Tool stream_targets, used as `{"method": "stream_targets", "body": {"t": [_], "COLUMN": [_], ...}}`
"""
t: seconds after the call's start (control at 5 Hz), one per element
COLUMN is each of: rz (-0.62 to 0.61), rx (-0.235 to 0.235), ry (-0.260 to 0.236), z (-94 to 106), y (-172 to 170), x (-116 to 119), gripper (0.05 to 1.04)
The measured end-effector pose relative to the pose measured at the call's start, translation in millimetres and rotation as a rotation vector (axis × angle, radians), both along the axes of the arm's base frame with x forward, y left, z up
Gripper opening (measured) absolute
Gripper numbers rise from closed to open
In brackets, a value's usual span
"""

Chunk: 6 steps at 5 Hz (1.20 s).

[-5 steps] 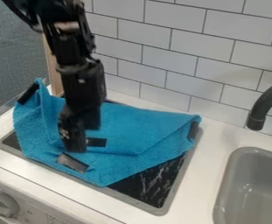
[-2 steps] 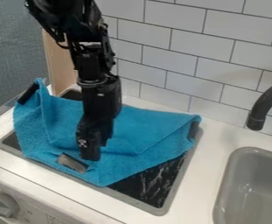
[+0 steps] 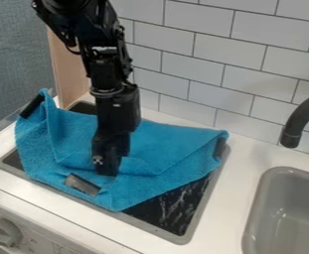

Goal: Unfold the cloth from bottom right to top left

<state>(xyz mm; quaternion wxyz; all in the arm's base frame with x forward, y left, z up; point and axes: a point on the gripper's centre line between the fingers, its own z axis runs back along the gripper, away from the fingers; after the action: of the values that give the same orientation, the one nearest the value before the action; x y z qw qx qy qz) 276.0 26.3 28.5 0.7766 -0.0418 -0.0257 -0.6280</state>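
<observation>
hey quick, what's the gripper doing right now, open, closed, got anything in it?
Black gripper: down at the middle of the blue cloth; whether it is open, closed or holding cloth cannot be told.

Black pincer [image 3: 108, 168] extending from the upper left of the frame over a partly folded blue cloth [image 3: 163, 146]; contact between them is difficult to judge. Lower right: grey sink [image 3: 296, 218], set in the white desk [image 3: 226, 198].
</observation>
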Motion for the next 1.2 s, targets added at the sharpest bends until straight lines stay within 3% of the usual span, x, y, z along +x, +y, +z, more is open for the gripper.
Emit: {"method": "stream_targets", "body": {"t": [0.2,0.4,0.6,1.2], "rz": [0.003,0.0,0.002,-0.003], "rx": [-0.002,-0.004,-0.006,-0.023], "ry": [-0.002,-0.003,-0.005,0.023], "z": [-1.0,-1.0,-0.8,1.0], "y": [0.1,-0.3,1.1,0.8], "x": [-0.1,0.0,-0.2,-13.3], "gripper": [0.357,0.163,0.065,0.05]}}
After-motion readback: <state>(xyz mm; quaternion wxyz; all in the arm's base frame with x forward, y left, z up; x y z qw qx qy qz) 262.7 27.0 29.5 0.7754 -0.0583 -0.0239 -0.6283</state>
